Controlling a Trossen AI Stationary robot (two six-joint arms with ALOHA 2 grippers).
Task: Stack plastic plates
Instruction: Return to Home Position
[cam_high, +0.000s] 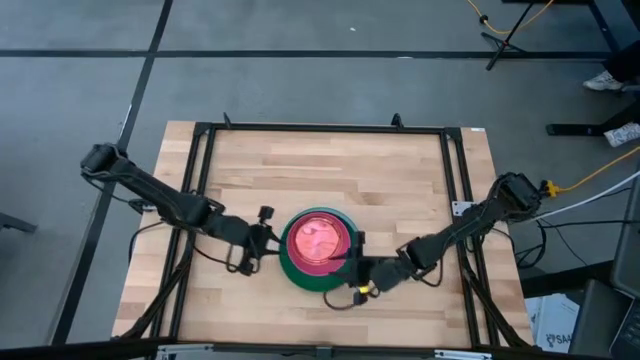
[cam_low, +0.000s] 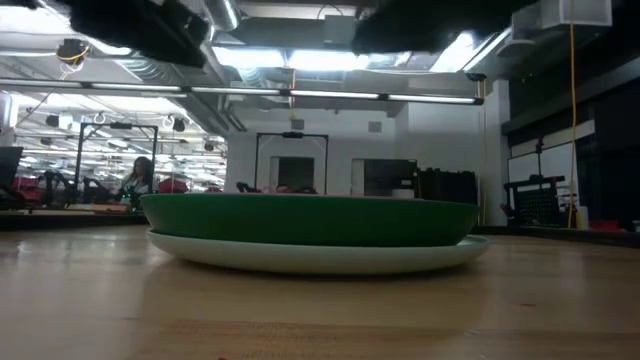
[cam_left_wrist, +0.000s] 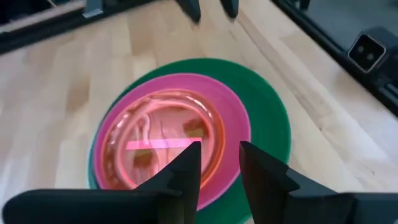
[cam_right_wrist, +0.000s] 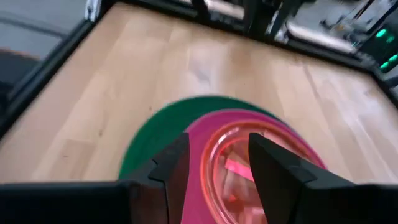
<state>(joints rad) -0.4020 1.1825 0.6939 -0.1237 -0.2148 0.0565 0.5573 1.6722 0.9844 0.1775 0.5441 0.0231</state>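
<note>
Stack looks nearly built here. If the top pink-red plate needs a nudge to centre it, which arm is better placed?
Either, with a slight lean to the right. The right gripper sits at the stack's rim beside the translucent pink-red plate, fingers open. The left gripper, also open, is just off the dark green plate on the opposite side.

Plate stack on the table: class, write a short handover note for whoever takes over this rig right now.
Left hand: open, empty, at the stack's left edge.
Right hand: open, empty, at its right edge.
Stack, near the table's middle: pale plate at the bottom, dark green plate, magenta plate, translucent pink-red plate on top.
Done: these are stacked.
Left: no loose plates in view; check for others off-camera.
</note>
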